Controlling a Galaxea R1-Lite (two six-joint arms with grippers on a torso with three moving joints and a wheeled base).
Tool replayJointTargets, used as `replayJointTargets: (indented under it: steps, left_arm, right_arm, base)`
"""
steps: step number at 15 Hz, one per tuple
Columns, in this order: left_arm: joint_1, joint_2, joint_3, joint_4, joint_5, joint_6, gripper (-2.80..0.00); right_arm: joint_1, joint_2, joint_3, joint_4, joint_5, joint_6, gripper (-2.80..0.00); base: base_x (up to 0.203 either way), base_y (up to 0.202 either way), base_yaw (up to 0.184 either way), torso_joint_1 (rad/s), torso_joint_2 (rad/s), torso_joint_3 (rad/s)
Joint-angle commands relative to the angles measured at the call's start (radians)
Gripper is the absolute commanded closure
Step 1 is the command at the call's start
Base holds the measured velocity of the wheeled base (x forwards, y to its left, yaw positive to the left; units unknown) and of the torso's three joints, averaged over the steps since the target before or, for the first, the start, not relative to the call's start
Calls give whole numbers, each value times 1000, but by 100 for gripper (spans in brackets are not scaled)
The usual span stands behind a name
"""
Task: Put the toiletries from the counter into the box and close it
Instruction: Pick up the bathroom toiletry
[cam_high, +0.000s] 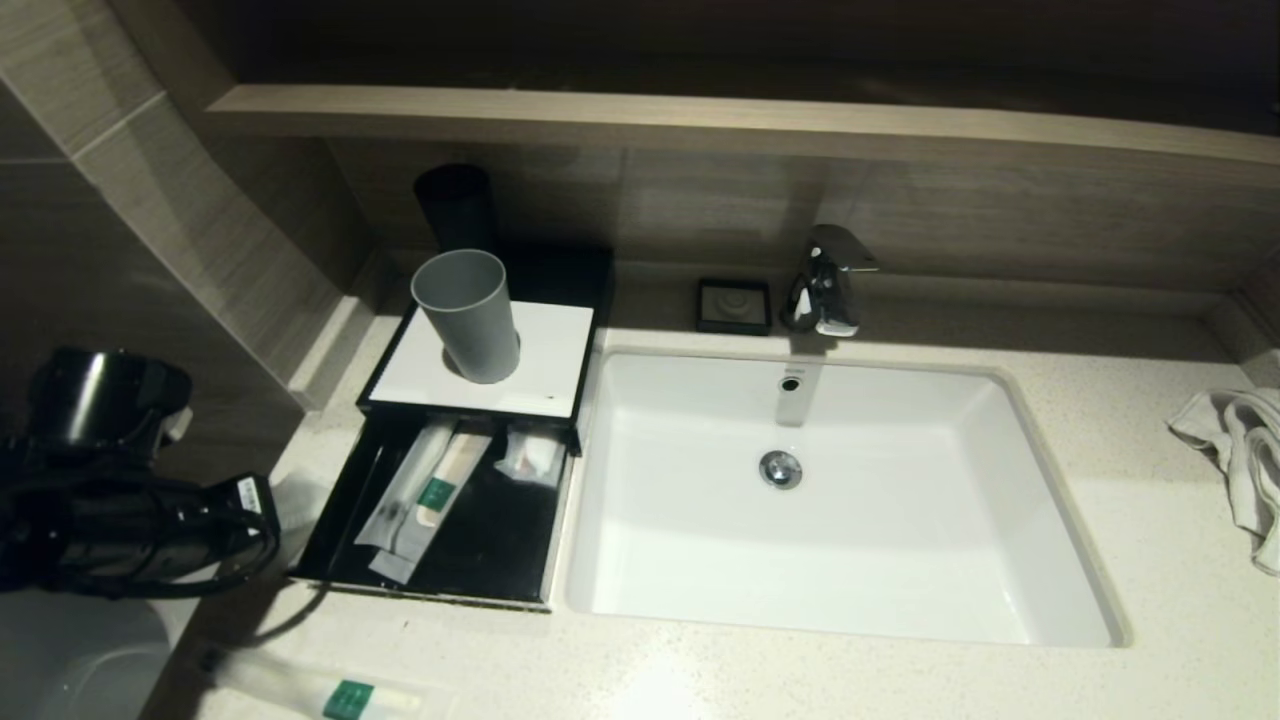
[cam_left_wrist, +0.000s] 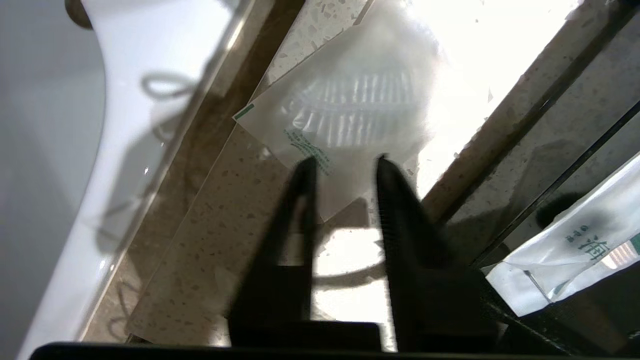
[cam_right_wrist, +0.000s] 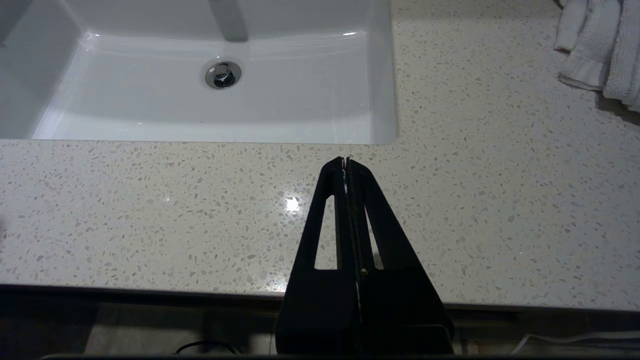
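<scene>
We see the left gripper (cam_left_wrist: 345, 162) with its fingers a little apart, holding nothing, above a comb packet (cam_left_wrist: 350, 115) on the counter (cam_right_wrist: 500, 200) beside the box (cam_high: 480, 375). Its drawer (cam_high: 500, 550) (open) holds three packets. The right gripper (cam_right_wrist: 346, 161) is closed.

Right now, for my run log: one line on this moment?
left tool: open over comb packet | drawer: open | right tool: shut, parked

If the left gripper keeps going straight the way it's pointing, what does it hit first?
Most likely the clear comb sachet lying on the counter: the left gripper points at it with its fingers apart. How far off it is cannot be told.
</scene>
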Motion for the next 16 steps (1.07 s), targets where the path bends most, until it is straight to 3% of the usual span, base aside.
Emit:
replayJointTargets:
  steps: [1,16]
  left_arm:
    - [2,14,-2,-1,1,4,-280]
    - [31,87,7,-9,1,14,-280]
  right_arm:
    - [0,0,0,0,0,0,0]
    - [0,0,0,0,0,1,0]
  base:
    - [0,0,0,0,0,0]
    - [0,0,0,0,0,0]
